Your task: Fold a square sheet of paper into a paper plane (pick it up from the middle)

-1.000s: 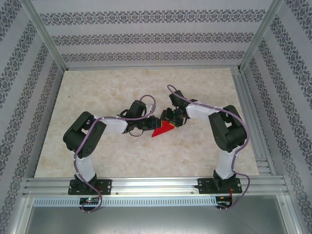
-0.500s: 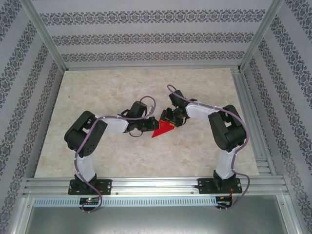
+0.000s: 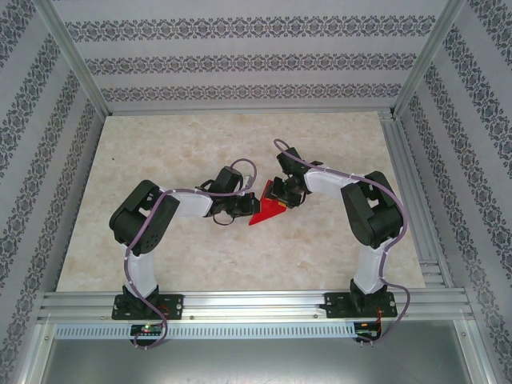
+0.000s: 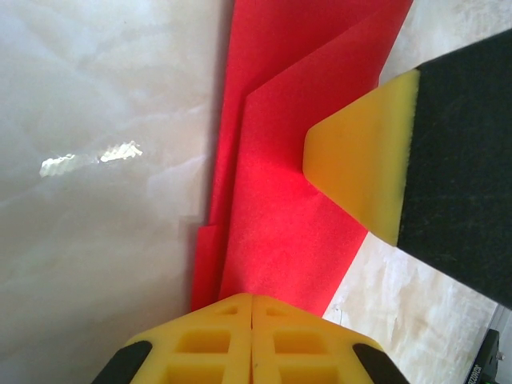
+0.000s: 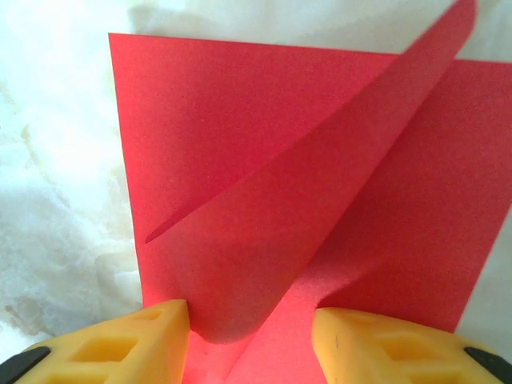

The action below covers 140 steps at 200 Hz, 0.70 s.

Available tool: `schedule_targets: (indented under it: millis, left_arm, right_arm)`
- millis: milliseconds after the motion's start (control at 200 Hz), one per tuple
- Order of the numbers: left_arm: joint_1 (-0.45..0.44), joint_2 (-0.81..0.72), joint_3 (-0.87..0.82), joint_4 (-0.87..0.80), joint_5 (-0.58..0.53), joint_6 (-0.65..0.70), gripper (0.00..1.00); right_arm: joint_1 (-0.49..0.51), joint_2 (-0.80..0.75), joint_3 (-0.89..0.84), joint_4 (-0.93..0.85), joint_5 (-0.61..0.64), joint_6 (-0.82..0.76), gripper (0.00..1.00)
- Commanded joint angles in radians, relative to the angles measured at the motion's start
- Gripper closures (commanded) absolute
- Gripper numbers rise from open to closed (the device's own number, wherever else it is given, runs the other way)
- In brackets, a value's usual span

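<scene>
Tools of the two arms meet near the middle of the pale marbled surface (image 3: 152,152). The left tool (image 3: 238,210) comes from the left and the right tool (image 3: 282,194) from the far right. Between them the red sheet of paper (image 3: 266,212) lies on the surface, partly folded, with its point toward the near left. Seen from the left wrist, the left tool has its yellow fingers (image 4: 208,336) pressed together at the edge of the layered paper. I cannot tell if paper is pinched between them. Seen from the right wrist, the right tool (image 5: 250,316) stands apart, and a raised flap of the sheet passes between its fingers.
</scene>
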Motion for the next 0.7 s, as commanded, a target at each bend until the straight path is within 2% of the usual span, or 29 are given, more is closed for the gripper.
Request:
schedule_targets:
  millis: [0, 430, 694]
  left_arm:
    - [-0.011, 0.019, 0.018, -0.044, -0.016, 0.019, 0.92]
    - [-0.01, -0.003, 0.017, -0.054, -0.036, 0.025, 0.92]
    - [-0.01, -0.076, -0.004, -0.005, -0.031, 0.017, 0.88]
  right_arm:
    - [0.004, 0.131, -0.053, -0.041, 0.124, 0.005, 0.51]
    - [0.018, 0.179, -0.022, -0.077, 0.171, -0.007, 0.48]
    - [0.023, 0.218, -0.014, -0.095, 0.218, 0.008, 0.47]
